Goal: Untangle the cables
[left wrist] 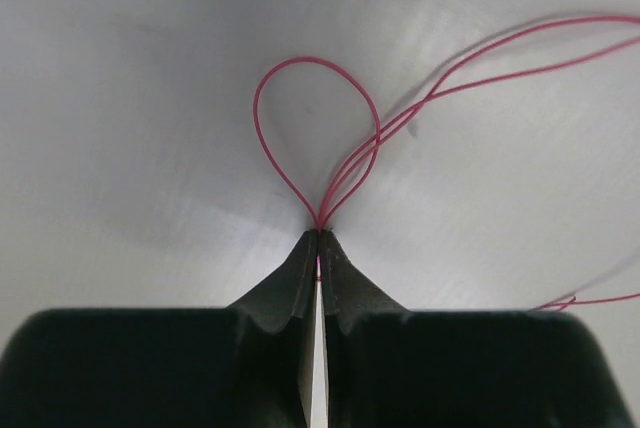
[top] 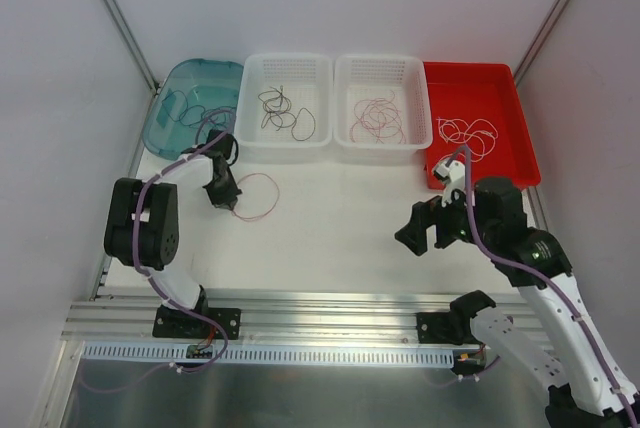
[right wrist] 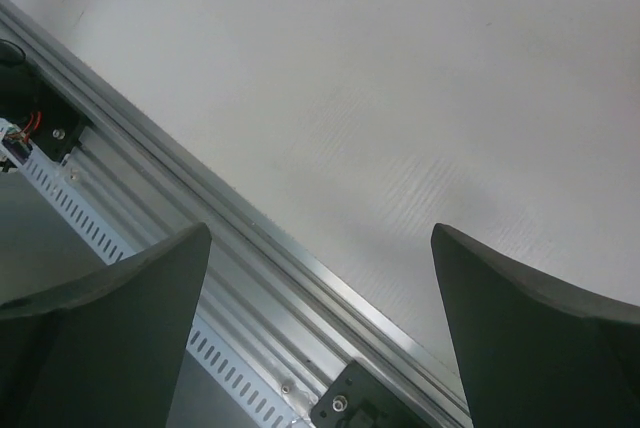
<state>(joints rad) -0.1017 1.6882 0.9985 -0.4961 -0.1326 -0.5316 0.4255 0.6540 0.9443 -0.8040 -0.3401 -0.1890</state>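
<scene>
Now, thin pink-red cable (left wrist: 316, 58), teardrop loop at closed left pincer (left wrist: 319, 236) tips.

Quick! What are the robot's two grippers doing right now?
Left gripper: closed, pinching the thin red looped wire.
Right gripper: open, holding nothing.

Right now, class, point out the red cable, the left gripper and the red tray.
red cable (left wrist: 312, 58), left wrist view, top of its loop.
left gripper (left wrist: 319, 235), left wrist view, between its shut fingertips.
red tray (top: 480, 88), top external view, bare floor near back wall.
</scene>
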